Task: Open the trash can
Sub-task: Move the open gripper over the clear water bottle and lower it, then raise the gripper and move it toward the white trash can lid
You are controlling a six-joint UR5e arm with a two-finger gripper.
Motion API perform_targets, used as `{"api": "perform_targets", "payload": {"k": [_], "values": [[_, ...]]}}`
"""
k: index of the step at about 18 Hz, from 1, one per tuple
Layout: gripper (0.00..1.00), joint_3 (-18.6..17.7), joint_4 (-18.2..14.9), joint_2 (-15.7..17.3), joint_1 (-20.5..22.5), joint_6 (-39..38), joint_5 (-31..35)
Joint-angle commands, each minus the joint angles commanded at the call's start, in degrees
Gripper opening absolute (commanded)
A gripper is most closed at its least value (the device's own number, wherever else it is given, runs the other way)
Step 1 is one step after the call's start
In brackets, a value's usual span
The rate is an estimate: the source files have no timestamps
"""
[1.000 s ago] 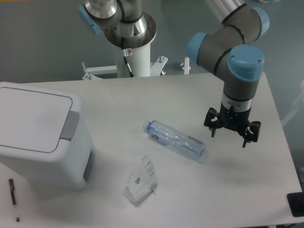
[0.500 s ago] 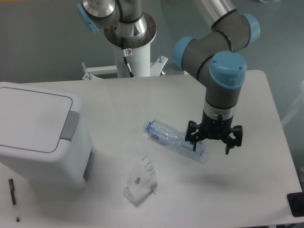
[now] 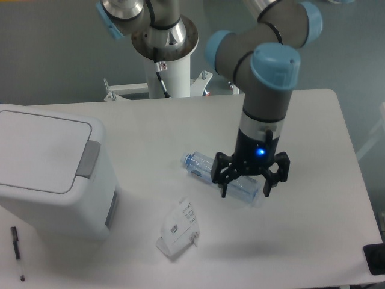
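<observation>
The trash can is a large white boxy bin at the left of the table, its flat lid down and a grey push tab on its right side. My gripper hangs open right of centre, far from the bin, above a clear plastic bottle lying on its side. Nothing is between the fingers. The bottle's right half is partly hidden behind the gripper.
A small white carton lies in front of the bottle. A black pen rests near the front left edge, beside the bin. A dark object sits at the front right corner. The arm's base column stands behind the table.
The gripper has travelled leftward and a little toward the front, from the table's right side to above the bottle. It stayed open. The bin, bottle and carton have not moved.
</observation>
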Motion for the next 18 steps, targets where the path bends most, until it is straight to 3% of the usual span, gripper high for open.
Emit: {"api": "perform_targets", "payload": {"k": [12, 16, 18], "values": [[1.00, -2.81, 0.09, 6.50, -8.53, -4.84, -1.41], [1.00, -6.84, 0.44, 10.10, -10.73, -4.49, -2.90], [1.00, -9.56, 2.89, 11.34, -10.91, -4.84, -3.96]]}}
